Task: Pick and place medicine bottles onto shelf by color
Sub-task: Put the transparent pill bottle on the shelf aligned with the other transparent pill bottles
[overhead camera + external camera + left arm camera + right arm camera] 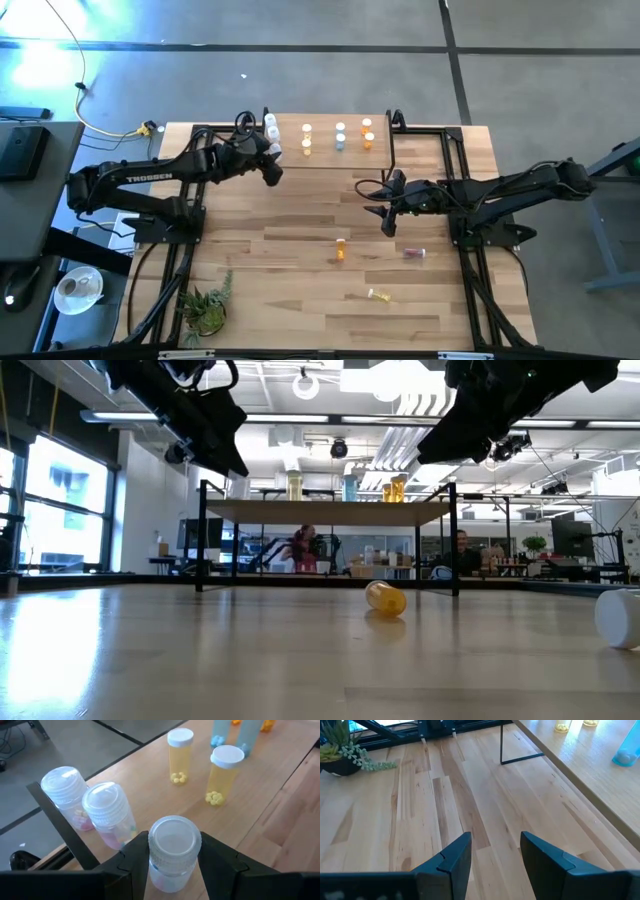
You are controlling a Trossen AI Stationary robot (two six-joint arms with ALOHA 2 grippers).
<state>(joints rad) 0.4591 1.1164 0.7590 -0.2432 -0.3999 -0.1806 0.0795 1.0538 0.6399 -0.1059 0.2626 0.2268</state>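
Left wrist view: we see clear bottle (174, 851) pinched between left gripper (175, 860) fingers, at shelf (260, 795) corner. Two more clear bottles (107, 815) just beside, near shelf edge; two yellow bottles (220, 775) farther along, well apart. Right gripper (495, 855) spread, empty, above bare table (420, 810) beside shelf. On table we count orange bottle (341, 249), yellow one (379, 294), pink one (414, 253).

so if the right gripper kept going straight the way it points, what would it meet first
Probably just the bare tabletop: the right gripper holds nothing, and only wood lies ahead. The shelf sits off to one side, though depth is hard to judge.
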